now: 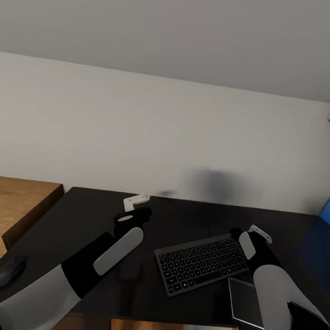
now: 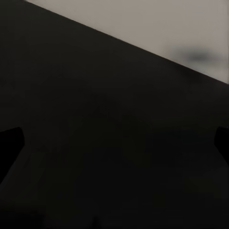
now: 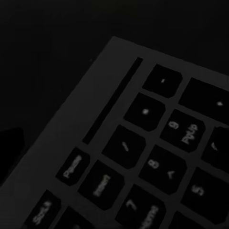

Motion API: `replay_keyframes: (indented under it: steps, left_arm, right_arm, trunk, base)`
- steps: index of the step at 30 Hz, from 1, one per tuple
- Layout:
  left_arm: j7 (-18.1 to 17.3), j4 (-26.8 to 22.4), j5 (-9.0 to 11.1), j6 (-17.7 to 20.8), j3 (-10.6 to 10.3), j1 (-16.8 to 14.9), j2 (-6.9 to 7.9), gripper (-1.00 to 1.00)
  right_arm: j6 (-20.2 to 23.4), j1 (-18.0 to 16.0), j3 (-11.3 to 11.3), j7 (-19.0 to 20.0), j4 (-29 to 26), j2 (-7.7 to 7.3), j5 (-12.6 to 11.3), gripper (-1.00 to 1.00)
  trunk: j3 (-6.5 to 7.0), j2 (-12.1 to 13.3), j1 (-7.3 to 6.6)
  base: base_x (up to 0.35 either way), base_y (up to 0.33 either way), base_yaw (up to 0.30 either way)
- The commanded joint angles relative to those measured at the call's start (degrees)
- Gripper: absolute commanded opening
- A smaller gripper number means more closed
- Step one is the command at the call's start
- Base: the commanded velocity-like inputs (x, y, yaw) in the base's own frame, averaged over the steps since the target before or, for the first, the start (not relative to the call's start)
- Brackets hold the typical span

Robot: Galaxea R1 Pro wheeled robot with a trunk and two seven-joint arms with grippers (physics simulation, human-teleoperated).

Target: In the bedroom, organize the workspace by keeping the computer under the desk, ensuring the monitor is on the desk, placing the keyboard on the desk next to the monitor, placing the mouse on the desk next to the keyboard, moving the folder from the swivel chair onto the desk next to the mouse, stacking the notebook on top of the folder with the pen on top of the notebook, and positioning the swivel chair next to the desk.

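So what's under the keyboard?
The keyboard lies flat on the black desk. The notebook sits beside its near right corner. Whether anything thin is hidden beneath the keyboard can't be seen.

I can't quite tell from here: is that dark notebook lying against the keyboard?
Touching. In the head view the notebook's far left corner meets the keyboard's near edge.
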Motion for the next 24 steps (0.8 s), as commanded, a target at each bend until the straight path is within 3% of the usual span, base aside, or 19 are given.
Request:
replay_keyframes:
  steps: [1, 24]
  left_arm:
    - [0.33, -0.06, 0.05, 0.49, -0.05, -0.06, 0.01, 1.00]
    - [0.33, -0.06, -0.01, 0.49, -0.49, -0.06, 0.01, 1.00]
  right_arm:
    - [0.15, 0.01, -0.15, -0.31, 2.90, 0.00, -1.11, 1.00]
    - [0.15, 0.01, -0.06, -0.22, 2.90, -0.07, -1.11, 1.00]
  trunk:
    - [-0.07, -0.03, 0.00]
    - [-0.07, -0.03, 0.00]
  base:
    - [-0.010, 0.011, 0.000]
    - [-0.001, 0.051, 0.000]
